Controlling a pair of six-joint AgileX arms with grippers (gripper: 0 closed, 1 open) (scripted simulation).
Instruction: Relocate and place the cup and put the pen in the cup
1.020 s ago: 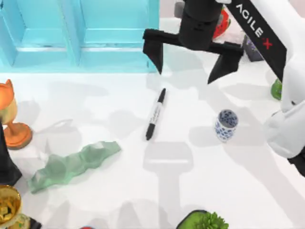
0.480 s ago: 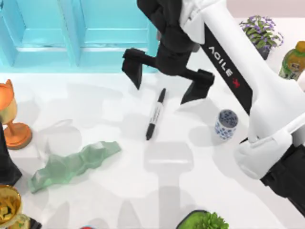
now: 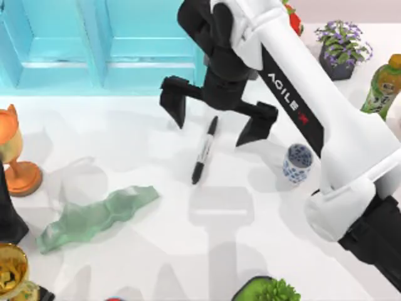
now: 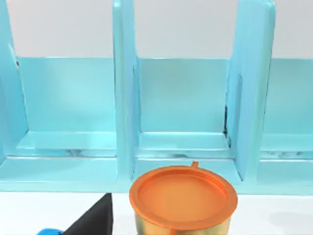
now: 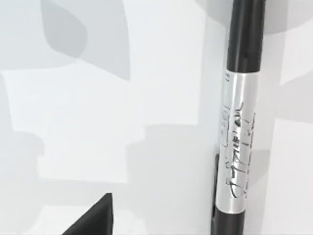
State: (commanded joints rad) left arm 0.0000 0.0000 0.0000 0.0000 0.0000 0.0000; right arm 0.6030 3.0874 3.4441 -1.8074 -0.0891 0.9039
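Observation:
The black pen [image 3: 205, 150] with a grey-white label band lies flat on the white table [image 3: 156, 251], cap toward the back. It fills one side of the right wrist view as the pen [image 5: 239, 122]. My right gripper [image 3: 215, 119] hangs open above the pen's cap end, one finger on each side of it and nothing between them. The small white cup [image 3: 297, 163] with blue flowers stands upright to the right of the pen, apart from the gripper. My left arm [image 3: 7, 213] stays parked at the table's left edge.
A turquoise shelf unit [image 3: 106, 44] lines the back left. An orange goblet [image 3: 15, 157] and a gold goblet [image 3: 9, 269] stand at the left edge, with a green crumpled lump [image 3: 94, 216] nearby. At the back right stand a purple potted plant [image 3: 341, 41] and a green bottle [image 3: 382, 84].
My right gripper has swung left and toward the front, from beside the shelf to over the pen's cap end. Pen and cup have not moved.

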